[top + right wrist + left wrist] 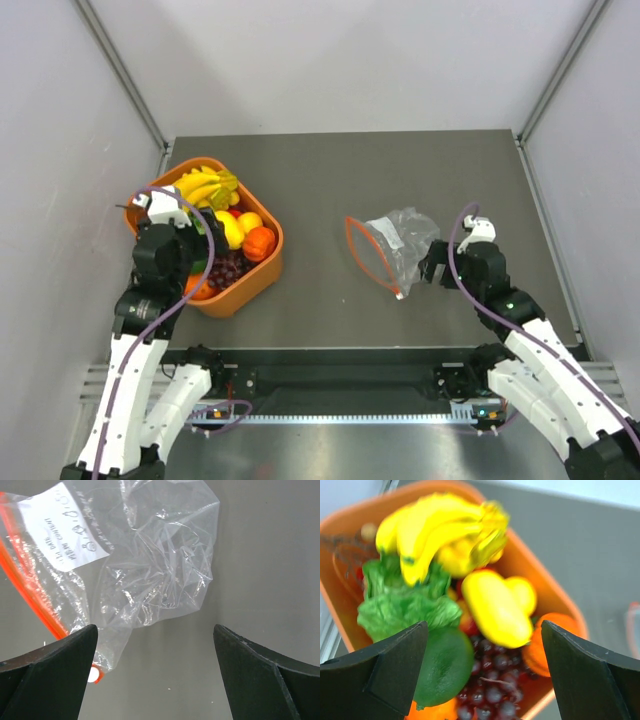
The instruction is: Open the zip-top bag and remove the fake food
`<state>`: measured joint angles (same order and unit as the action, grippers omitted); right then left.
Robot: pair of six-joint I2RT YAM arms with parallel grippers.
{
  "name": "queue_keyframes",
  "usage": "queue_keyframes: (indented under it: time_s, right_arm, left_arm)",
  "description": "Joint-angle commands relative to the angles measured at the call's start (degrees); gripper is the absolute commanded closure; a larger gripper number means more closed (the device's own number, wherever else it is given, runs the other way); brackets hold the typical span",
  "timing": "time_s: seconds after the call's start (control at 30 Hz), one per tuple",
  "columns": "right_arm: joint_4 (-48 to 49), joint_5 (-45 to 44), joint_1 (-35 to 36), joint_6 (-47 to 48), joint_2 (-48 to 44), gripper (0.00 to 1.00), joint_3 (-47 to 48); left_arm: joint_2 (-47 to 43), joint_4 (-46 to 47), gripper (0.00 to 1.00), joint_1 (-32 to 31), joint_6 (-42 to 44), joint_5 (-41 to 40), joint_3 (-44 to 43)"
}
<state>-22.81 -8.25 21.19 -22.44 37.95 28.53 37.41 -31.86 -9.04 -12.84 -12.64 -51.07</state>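
Grey tabletop: zip-top bag [395,245] lies centre-right, looking empty; fake food [205,187] sits in the orange basket [272,262], centre-left. Left gripper [484,650] and right gripper [155,645] gape wide, holding nothing. I'd lift the left one straight up, nudging nothing.

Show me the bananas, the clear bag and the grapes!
banana bunch [205,187], top view, middle of the bunch.
zip-top bag [160,570], right wrist view, crinkly clear middle.
grapes [492,691], left wrist view, cluster's middle.

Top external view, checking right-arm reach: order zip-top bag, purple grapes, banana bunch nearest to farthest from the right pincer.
1. zip-top bag, just left of the right pincer.
2. purple grapes, near side of the basket.
3. banana bunch, basket's far corner.
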Motion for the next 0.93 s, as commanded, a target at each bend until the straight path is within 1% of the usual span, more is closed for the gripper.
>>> queue_keyframes:
  time_s: [0.0, 0.13, 0.27, 0.43, 0.57, 0.77, 0.9]
  right_arm:
    - [0.0, 1.8, -0.8, 2.2, -2.5, 0.02, 4.2]
    - [-2.7, 2.6, -0.9, 3.5, -4.3, 0.00, 6.8]
    - [-5.8, 2.7, -0.8, 4.9, -4.7, 0.00, 11.6]
    - [-9.1, 2.7, -0.9, 6.8, -5.4, 0.00, 15.8]
    - [-10.7, 1.8, -0.9, 7.3, -6.4, 0.00, 18.7]
    - [-12.3, 1.0, -0.9, 8.1, -6.6, 0.00, 20.7]
    - [-13.1, 0.6, -0.9, 8.5, -6.6, 0.00, 21.5]
  left_arm:
    - [-1.9, 0.4, 0.01, 0.2, 1.9, 5.7, -6.1]
    - [-2.4, -0.7, 0.01, 0.2, 1.7, 8.8, -9.7]
    - [-2.1, -2.6, 0.01, 0.2, 2.1, 7.8, -12.3]
    - [-3.0, -3.5, 0.01, 0.2, 2.7, 6.1, -12.3]
    - [-3.6, -4.4, 0.01, 0.2, 2.8, 6.3, -12.0]
    - [-3.9, -6.0, 0.01, 0.2, 3.2, 4.6, -12.1]
    - [-4.2, -7.1, 0.01, 0.2, 4.1, 4.9, -12.6]
